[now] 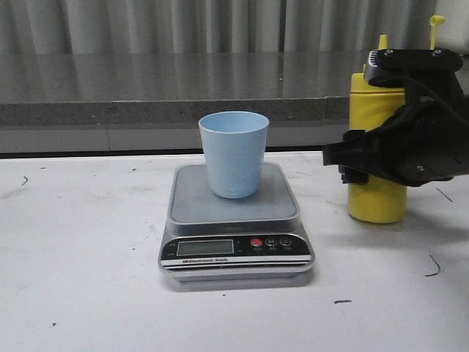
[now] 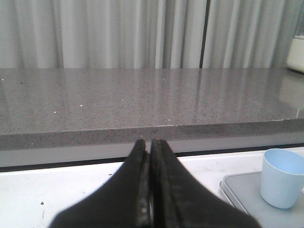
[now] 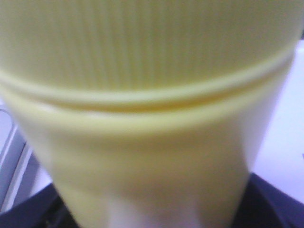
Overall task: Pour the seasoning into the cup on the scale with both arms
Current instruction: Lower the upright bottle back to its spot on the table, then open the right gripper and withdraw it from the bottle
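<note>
The pale blue cup (image 1: 234, 152) stands upright on the silver scale (image 1: 234, 246) at the table's middle. To its right, the yellow seasoning bottle (image 1: 375, 202) stands on the table with its tip cap flipped up. My right gripper (image 1: 370, 169) wraps the bottle at mid height. In the right wrist view the seasoning (image 3: 152, 95) fills the picture, and dark fingers (image 3: 270, 204) press against both of its sides. My left gripper (image 2: 151, 142) is shut on nothing, off to the left of the cup (image 2: 283, 176) and the scale (image 2: 240, 187). It does not show in the front view.
A grey stone ledge (image 1: 183, 92) runs along the back of the white table (image 1: 80, 242), with pale curtains behind it. A few dark scuff marks dot the tabletop.
</note>
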You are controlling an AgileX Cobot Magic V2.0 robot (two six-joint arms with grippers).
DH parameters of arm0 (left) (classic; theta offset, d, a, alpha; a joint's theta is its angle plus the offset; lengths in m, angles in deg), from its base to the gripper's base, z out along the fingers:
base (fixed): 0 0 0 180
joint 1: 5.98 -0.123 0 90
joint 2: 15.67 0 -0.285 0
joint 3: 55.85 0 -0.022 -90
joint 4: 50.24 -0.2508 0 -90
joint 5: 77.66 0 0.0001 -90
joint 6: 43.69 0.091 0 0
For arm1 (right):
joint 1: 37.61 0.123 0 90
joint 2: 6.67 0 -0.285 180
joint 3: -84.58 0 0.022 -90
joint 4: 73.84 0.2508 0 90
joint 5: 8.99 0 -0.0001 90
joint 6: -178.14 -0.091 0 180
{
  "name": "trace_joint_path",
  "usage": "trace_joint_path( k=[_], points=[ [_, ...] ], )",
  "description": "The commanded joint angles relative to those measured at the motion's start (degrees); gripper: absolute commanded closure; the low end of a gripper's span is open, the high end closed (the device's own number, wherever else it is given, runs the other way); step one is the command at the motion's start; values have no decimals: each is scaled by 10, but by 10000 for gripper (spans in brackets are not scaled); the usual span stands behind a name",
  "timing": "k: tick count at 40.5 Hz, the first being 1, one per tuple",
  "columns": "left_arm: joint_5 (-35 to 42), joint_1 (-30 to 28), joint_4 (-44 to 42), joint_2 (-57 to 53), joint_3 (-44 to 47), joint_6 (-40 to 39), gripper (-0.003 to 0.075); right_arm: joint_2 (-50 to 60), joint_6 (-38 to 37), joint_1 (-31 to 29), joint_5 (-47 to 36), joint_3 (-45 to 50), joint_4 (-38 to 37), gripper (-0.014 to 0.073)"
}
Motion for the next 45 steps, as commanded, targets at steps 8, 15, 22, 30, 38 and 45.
trace_joint_path(
  k=[8,15,22,30,38,45],
  points=[
    [48,0,4,6,-15,-5,740,19,0,1,-19,-13,-12,-3],
    [48,0,4,6,-15,-5,740,19,0,1,-19,-13,-12,-1],
    [48,0,4,6,-15,-5,740,29,0,2,-17,-12,-12,-1],
    [48,0,4,6,-15,-5,740,59,0,3,-20,8,-12,-1],
    [48,0,4,6,-15,-5,740,82,0,3,2,37,-12,-1],
    [48,0,4,6,-15,-5,740,110,0,8,-3,74,-17,-1]
  ],
)
